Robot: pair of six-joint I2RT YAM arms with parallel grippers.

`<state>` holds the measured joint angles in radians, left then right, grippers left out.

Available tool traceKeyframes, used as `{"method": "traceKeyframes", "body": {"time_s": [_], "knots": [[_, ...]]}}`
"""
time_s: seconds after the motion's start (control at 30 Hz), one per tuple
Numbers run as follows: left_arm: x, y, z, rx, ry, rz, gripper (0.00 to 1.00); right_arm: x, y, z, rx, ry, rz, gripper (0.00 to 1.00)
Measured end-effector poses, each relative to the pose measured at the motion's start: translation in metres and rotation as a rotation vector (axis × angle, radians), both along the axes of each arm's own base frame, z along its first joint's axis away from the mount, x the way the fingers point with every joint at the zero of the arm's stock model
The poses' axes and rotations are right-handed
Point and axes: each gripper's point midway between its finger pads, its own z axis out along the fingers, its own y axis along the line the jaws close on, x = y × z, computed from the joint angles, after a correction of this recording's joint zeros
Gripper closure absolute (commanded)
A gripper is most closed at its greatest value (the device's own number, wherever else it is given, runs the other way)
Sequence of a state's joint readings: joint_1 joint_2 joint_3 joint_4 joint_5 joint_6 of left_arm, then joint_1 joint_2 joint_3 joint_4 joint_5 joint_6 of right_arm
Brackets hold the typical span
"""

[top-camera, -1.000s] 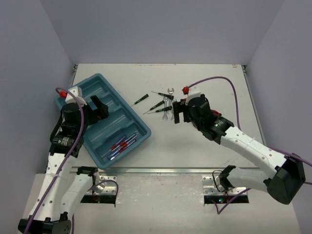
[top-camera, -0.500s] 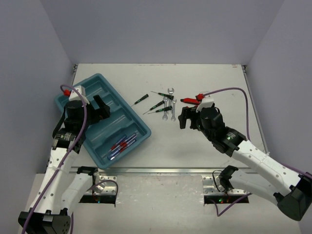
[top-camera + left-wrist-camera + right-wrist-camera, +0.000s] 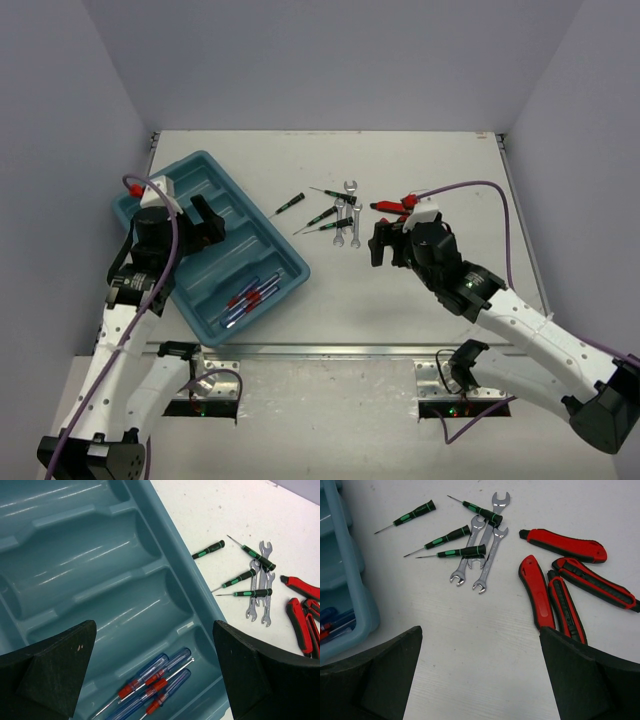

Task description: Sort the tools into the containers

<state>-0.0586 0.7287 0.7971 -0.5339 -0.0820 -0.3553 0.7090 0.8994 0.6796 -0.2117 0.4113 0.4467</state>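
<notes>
The teal tray (image 3: pixel 200 175) lies at the left, its long compartments also in the left wrist view (image 3: pixel 100 570). Several blue-and-red screwdrivers (image 3: pixel 250 297) lie in its nearest compartment (image 3: pixel 150 685). My left gripper (image 3: pixel 207 228) hangs open and empty over the tray (image 3: pixel 152 630). Several black-handled screwdrivers (image 3: pixel 445 536) and three silver wrenches (image 3: pixel 482 545) lie on the table mid-field (image 3: pixel 340 215). Several red-handled tools (image 3: pixel 535 592) lie right of them (image 3: pixel 392 207). My right gripper (image 3: pixel 375 243) is open and empty above bare table, just near of these tools (image 3: pixel 480 635).
The white table (image 3: pixel 430 160) is walled at the back and sides. The tray's other compartments (image 3: pixel 75 510) hold nothing. The right arm's purple cable (image 3: pixel 470 185) arcs over the table's right half.
My right gripper has drawn back from over the wrenches toward the near right, uncovering the red-handled tools. My left gripper has shifted slightly over the tray. Nothing was picked up.
</notes>
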Motion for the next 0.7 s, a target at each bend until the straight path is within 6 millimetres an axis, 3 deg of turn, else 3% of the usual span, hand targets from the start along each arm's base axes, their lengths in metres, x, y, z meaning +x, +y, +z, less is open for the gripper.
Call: {"method": "traceKeyframes", "body": {"time_s": [0.37, 0.7], "knots": [[-0.010, 0.012, 0.020, 0.021, -0.083, 0.060, 0.00, 0.001, 0.002, -0.008, -0.068, 0.008, 0.046, 0.01], [-0.012, 0.013, 0.023, 0.021, -0.093, 0.062, 0.00, 0.003, 0.007, -0.026, -0.128, 0.054, 0.082, 0.01]]}}
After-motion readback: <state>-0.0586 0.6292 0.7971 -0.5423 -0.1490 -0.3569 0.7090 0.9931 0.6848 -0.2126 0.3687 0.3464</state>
